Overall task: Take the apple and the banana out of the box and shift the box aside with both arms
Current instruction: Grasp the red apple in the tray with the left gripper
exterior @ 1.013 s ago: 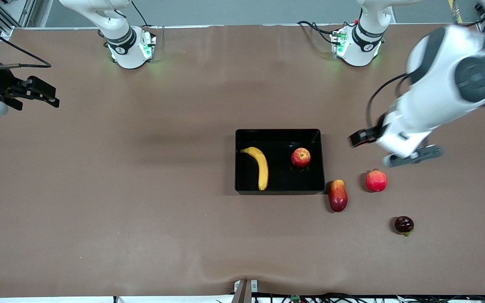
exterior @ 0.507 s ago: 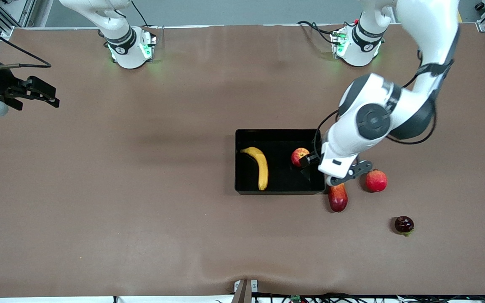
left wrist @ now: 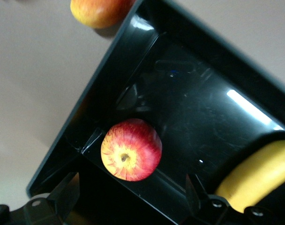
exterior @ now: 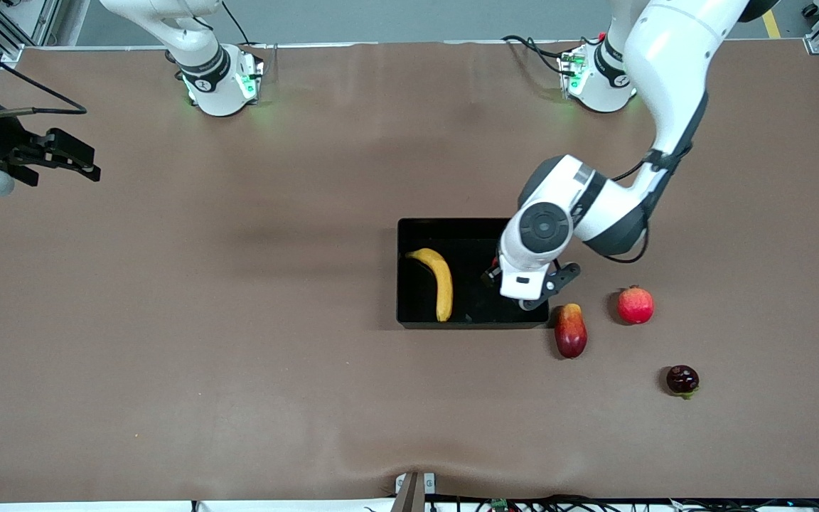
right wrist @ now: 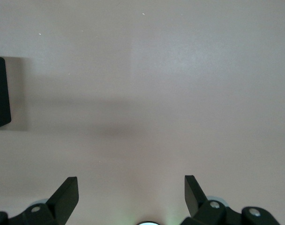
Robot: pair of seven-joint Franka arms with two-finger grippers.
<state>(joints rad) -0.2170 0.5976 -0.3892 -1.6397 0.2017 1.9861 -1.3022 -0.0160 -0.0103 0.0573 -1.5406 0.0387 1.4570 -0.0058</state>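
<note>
Left gripper (left wrist: 133, 206) hangs over the box (exterior: 409, 313), fingers spread wide, nothing held; the right gripper (exterior: 61, 160) waits wide open over bare table at the right arm's end. Biggest worry, I'd say: a finger clips the box wall just beside the apple (left wrist: 131, 149) and shoves the whole tray. Next, the banana (exterior: 438, 281) lies in the same box, so a jolt could slide it. Smallest: the round apple could roll off the closing fingers.
</note>
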